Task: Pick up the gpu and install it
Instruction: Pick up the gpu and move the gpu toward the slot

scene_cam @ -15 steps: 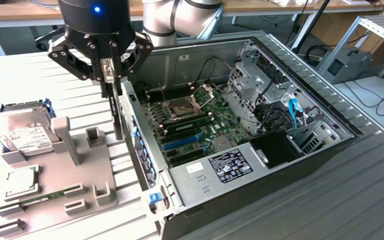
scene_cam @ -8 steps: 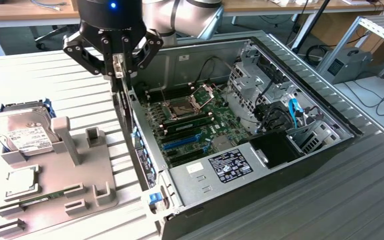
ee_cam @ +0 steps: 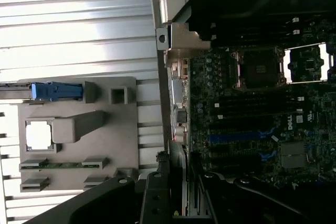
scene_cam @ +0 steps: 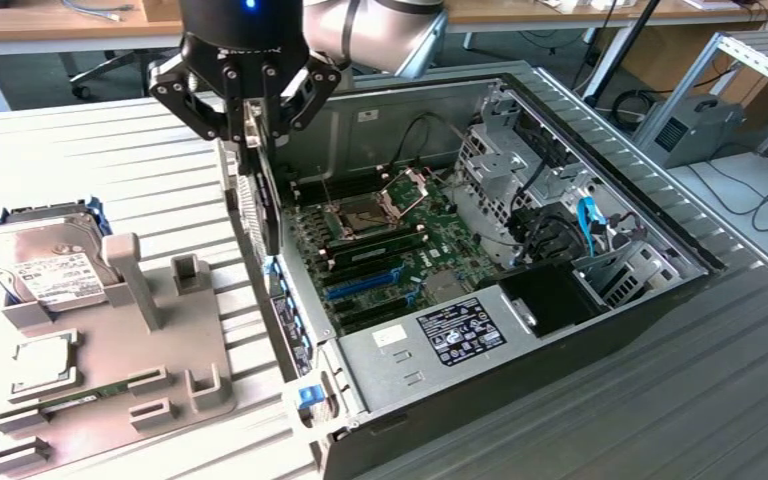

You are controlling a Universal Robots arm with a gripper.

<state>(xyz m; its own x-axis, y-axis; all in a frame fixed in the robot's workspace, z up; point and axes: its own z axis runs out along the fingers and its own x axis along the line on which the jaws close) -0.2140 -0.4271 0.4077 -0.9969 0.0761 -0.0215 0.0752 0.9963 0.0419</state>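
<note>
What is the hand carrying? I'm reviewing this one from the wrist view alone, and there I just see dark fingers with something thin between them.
Observer: In the exterior view the hand grips the gpu edge-on, hanging straight down.
Operator: Is the card in a slot yet?
Observer: No. It hangs by the rear wall of the open computer case, well above the motherboard.
Operator: And the blue piece at the fixture's edge?
Observer: That is a blue carrier around a silver hard drive with a white label, at the exterior view's left.
</note>
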